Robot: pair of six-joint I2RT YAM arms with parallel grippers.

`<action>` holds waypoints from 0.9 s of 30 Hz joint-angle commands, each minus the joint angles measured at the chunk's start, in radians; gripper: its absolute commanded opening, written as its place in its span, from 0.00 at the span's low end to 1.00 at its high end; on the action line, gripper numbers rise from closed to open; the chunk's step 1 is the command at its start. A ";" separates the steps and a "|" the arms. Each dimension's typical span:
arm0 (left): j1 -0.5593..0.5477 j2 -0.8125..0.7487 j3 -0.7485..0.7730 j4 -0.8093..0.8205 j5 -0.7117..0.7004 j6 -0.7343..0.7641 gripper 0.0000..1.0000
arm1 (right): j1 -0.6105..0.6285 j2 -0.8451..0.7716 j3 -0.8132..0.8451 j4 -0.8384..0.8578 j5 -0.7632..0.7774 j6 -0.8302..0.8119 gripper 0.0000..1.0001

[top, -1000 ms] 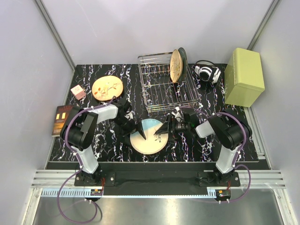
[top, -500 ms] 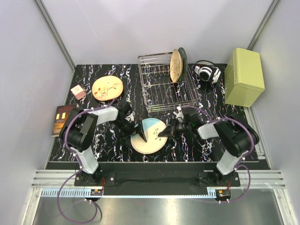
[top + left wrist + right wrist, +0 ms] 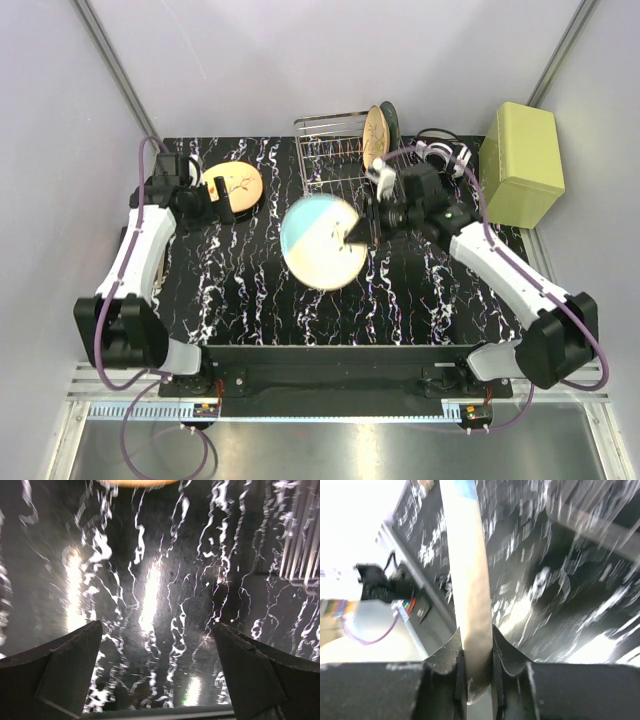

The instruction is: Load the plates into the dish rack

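My right gripper [image 3: 352, 232] is shut on the rim of a cream plate with a pale blue patch [image 3: 320, 245], held tilted in the air in front of the dish rack [image 3: 328, 150]. In the right wrist view the plate's edge [image 3: 467, 580] runs up between my jaws [image 3: 477, 670]. A tan plate [image 3: 373, 138] and a dark teal plate [image 3: 390, 120] stand upright in the rack. Another tan plate [image 3: 236, 183] lies flat at the back left. My left gripper [image 3: 222, 205] hovers open at its near edge, holding nothing; its wrist view shows bare marble between the fingers [image 3: 70, 665].
A pale green box [image 3: 520, 163] stands at the back right. White headphones [image 3: 442, 155] lie between it and the rack. The rack's wires [image 3: 302, 540] show at the right of the left wrist view. The black marbled table [image 3: 240, 290] spreads below.
My right gripper shut on the cream plate's rim and lifted it off the table toward the rack. My left arm drew back to the left, over to the flat tan plate.
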State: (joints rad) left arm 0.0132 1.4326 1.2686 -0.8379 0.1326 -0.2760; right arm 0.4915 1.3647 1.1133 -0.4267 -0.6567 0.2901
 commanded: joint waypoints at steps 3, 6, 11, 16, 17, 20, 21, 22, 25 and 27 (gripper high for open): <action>0.016 -0.073 -0.047 0.008 -0.290 0.109 0.99 | -0.002 0.089 0.476 0.025 0.297 -0.213 0.00; 0.054 -0.078 -0.071 0.057 -0.459 0.112 0.99 | -0.002 0.206 0.615 0.129 0.501 -0.264 0.00; 0.099 -0.135 -0.067 0.089 -0.493 0.054 0.99 | -0.002 0.368 0.729 0.336 0.906 -0.284 0.00; 0.099 -0.218 -0.106 0.115 -0.521 0.029 0.99 | -0.002 0.474 0.822 0.411 1.097 -0.284 0.00; 0.100 -0.227 -0.120 0.118 -0.531 0.032 0.99 | -0.002 0.502 0.835 0.414 1.115 -0.285 0.00; 0.102 -0.235 -0.140 0.123 -0.538 0.043 0.99 | -0.002 0.547 0.893 0.414 1.148 -0.284 0.00; 0.103 -0.233 -0.143 0.122 -0.534 0.043 0.99 | -0.002 0.559 0.904 0.419 1.157 -0.285 0.00; 0.105 -0.233 -0.146 0.122 -0.521 0.035 0.99 | -0.002 0.577 0.916 0.419 1.173 -0.286 0.00; 0.108 -0.230 -0.152 0.122 -0.484 0.020 0.98 | -0.002 0.602 0.933 0.452 1.194 -0.337 0.00; 0.108 -0.222 -0.150 0.120 -0.470 0.011 0.98 | -0.002 0.613 0.936 0.457 1.194 -0.348 0.00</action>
State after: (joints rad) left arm 0.1154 1.2072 1.1164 -0.7567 -0.3565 -0.2379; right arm 0.4862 2.0216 1.9327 -0.2237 0.4469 -0.0216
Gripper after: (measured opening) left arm 0.983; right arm 0.220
